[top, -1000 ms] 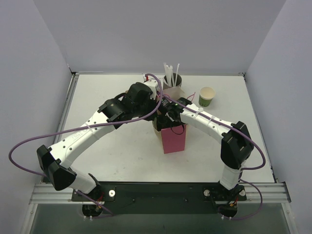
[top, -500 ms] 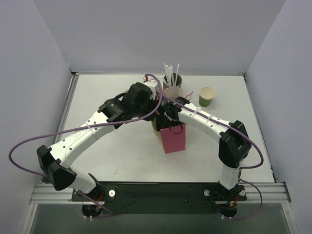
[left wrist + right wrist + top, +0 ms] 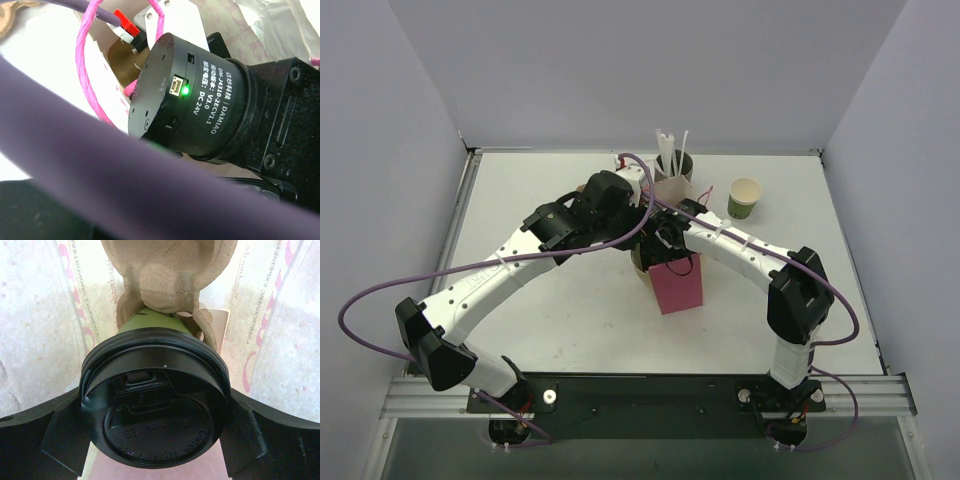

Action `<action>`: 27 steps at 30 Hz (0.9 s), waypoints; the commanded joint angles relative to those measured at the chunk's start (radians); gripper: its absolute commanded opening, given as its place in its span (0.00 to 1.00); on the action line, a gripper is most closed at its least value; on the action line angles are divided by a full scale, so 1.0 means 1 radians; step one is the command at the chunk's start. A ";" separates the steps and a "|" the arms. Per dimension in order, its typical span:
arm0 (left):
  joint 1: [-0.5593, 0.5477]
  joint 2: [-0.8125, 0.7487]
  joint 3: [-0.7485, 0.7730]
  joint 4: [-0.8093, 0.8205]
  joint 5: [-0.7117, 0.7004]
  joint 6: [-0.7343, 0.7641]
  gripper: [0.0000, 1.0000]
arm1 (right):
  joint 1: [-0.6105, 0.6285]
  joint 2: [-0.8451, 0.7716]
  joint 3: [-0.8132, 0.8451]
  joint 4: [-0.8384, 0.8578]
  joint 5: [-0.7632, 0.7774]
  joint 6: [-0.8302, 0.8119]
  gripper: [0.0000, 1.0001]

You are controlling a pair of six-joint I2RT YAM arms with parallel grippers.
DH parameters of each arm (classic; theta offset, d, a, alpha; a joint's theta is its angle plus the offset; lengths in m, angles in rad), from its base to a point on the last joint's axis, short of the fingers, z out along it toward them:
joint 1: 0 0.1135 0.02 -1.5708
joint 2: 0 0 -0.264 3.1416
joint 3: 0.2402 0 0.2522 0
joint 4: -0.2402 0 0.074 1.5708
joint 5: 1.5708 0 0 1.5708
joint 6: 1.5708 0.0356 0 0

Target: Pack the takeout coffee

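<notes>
- Green paper cup (image 3: 150, 320), small, capped with a black round plastic lid (image 3: 155, 400). It is inside the upright pink paper bag (image 3: 678, 288), which stands near the middle of the white surface (image 3: 580, 325).
- Right pincer (image 3: 155, 437): jaws set wide, one black finger (image 3: 50, 440) on each side of the lid rim, gripping the cup at its top. Judgement: holding it high lets the body go down first, with the fingers clear of the bag floor.
- Bag inner walls (image 3: 40, 315), white with pink print, stand close at 9 and 3 o'clock in the right wrist view. Clearance looks small, hence the straight, upright hold.
- Brown moulded-pulp carrier (image 3: 170, 270) sits at 12 o'clock beyond the cup, touching its side. I cannot tell whether the cup is seated in a pocket.
- Left pincer: closed. Its fingers are hidden in every view, so I cannot tell what it pinches.
- The left wrist view is filled by a purple cable (image 3: 125, 175) and the right arm's black cylindrical motor housing (image 3: 185, 100). A pink twisted-paper handle (image 3: 87, 75) shows at 10 o'clock.
- Judgement: the left arm (image 3: 500, 268) reaches the bag mouth from 8 o'clock, probably to steady it.
- Untouched: the grey cylinder of white straws (image 3: 675, 170) at 12 o'clock of the bag, and a second green cup with a cream inside (image 3: 744, 200) at 2 o'clock, well apart.
- Judgement: the cup is not yet released.
</notes>
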 commanded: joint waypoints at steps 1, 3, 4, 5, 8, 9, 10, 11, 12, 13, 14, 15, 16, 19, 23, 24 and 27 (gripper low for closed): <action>-0.026 -0.028 0.087 0.093 0.055 -0.002 0.00 | 0.005 0.085 -0.037 -0.103 0.108 -0.027 0.52; -0.026 -0.031 0.085 0.093 0.054 -0.002 0.00 | 0.005 0.089 -0.043 -0.103 0.106 -0.025 0.52; -0.026 -0.031 0.085 0.093 0.054 -0.002 0.00 | 0.005 0.089 -0.044 -0.101 0.105 -0.027 0.52; -0.028 -0.031 0.087 0.093 0.052 -0.002 0.00 | 0.005 0.091 -0.047 -0.096 0.105 -0.027 0.52; -0.026 -0.030 0.084 0.094 0.052 -0.002 0.00 | 0.005 0.092 -0.049 -0.093 0.105 -0.027 0.53; -0.026 -0.030 0.082 0.096 0.054 -0.002 0.00 | 0.006 0.095 -0.051 -0.093 0.103 -0.028 0.53; -0.026 -0.030 0.079 0.097 0.054 -0.002 0.00 | 0.005 0.095 -0.052 -0.092 0.101 -0.028 0.53; -0.026 -0.031 0.079 0.097 0.054 0.000 0.00 | 0.005 0.095 -0.052 -0.090 0.100 -0.027 0.53; -0.026 -0.030 0.077 0.097 0.054 -0.002 0.00 | 0.006 0.094 -0.054 -0.090 0.098 -0.027 0.53; -0.026 -0.031 0.074 0.097 0.054 -0.002 0.00 | 0.006 0.094 -0.052 -0.089 0.095 -0.027 0.53; -0.026 -0.033 0.074 0.097 0.052 0.000 0.00 | 0.006 0.092 -0.051 -0.090 0.094 -0.028 0.54; -0.026 -0.033 0.073 0.097 0.052 -0.002 0.00 | 0.005 0.089 -0.047 -0.089 0.092 -0.028 0.55; -0.026 -0.033 0.073 0.097 0.052 -0.002 0.00 | 0.005 0.088 -0.046 -0.090 0.089 -0.028 0.57; -0.026 -0.033 0.073 0.093 0.052 0.000 0.00 | 0.005 0.080 -0.034 -0.090 0.085 -0.028 0.61; -0.023 -0.030 0.070 0.091 0.051 0.000 0.00 | 0.005 0.068 -0.024 -0.096 0.072 -0.031 0.69; -0.025 -0.030 0.067 0.091 0.051 0.001 0.00 | 0.005 0.060 -0.024 -0.095 0.071 -0.030 0.73; -0.023 -0.027 0.067 0.091 0.048 0.001 0.00 | 0.006 0.048 -0.021 -0.096 0.066 -0.025 0.79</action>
